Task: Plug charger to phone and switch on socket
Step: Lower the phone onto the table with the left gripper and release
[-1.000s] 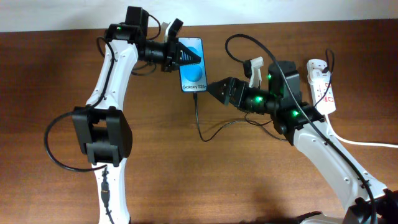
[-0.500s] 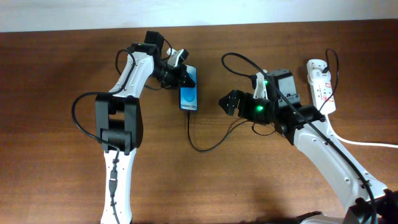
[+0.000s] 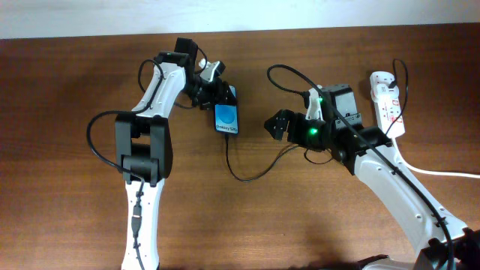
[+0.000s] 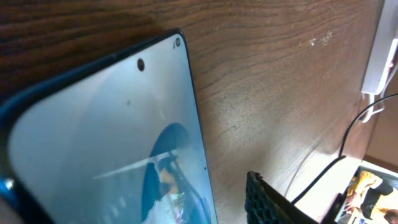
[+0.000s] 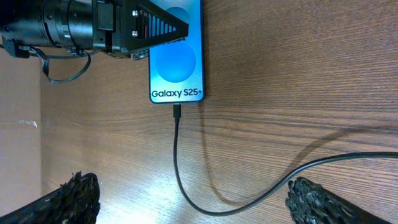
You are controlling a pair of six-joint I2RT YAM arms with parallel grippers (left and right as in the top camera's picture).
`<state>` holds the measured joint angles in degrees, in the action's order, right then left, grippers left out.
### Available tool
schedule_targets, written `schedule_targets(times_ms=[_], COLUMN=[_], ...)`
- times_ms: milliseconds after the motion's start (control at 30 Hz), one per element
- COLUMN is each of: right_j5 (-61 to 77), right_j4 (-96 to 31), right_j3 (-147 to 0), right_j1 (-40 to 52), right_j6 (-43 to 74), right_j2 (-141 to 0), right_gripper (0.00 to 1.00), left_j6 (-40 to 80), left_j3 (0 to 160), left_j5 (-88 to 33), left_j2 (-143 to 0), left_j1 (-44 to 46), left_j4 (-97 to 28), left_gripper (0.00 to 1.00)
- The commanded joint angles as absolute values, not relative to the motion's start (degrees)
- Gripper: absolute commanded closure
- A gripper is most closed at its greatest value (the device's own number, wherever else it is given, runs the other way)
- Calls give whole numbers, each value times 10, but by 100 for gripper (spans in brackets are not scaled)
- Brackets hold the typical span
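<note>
The phone [image 3: 227, 119] lies flat on the wooden table, blue screen up, and reads "Galaxy S25+" in the right wrist view [image 5: 177, 62]. The charger [image 3: 244, 176], a thin black cable, has its tip [image 5: 177, 112] at the phone's lower edge and curves away to the right. My left gripper [image 3: 219, 96] straddles the phone's top end with its jaws parted. One finger [image 4: 267, 202] stands clear of the phone's side [image 4: 124, 143]. My right gripper [image 3: 271, 126] is open, right of the phone. The cable [image 5: 186, 193] runs on the table between its fingers [image 5: 317, 202], untouched. The socket [image 3: 388, 101] lies far right.
A thick white cord [image 3: 442, 172] leaves the socket toward the right edge. A black cable [image 3: 289, 71] of the right arm arches above the table behind the right gripper. The table's back edge meets a white wall [image 3: 300, 11].
The left jaws, shut on the phone's top end before, have parted. The right gripper has drawn back to the right from the phone's lower end, staying open.
</note>
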<state>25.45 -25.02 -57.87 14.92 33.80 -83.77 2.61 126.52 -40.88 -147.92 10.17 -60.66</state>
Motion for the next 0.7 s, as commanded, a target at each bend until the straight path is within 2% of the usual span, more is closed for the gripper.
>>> schedule_targets(times_ms=[0, 200, 433, 467, 500, 600, 667], right_j5=[247, 247, 243, 244, 244, 241, 210], right_j4=[-251, -254, -262, -262, -262, -306, -384], right_j3=[-585, -585, -585, -585, -585, -617, -677], right_j1=[146, 146, 146, 146, 146, 146, 146], right_j6=[329, 328, 317, 317, 306, 258, 222], right_j2=[-837, -837, -837, -837, -837, -833, -828], right_gripper=[2, 2, 2, 2, 2, 2, 2], left_j6=[19, 19, 19, 22, 53, 68, 53], left_j3=[1267, 1267, 1267, 1267, 1270, 1330, 1374], left_j5=[-357, -220, -149, -143, -109, -87, -88], left_j2=[-1493, -1493, -1493, -1493, -1491, -1425, -1359], left_j1=[101, 101, 101, 101, 100, 83, 79], left_j4=[-614, -644, -663, -663, -665, -712, -743], left_gripper=[44, 40, 39, 22, 0, 0, 0])
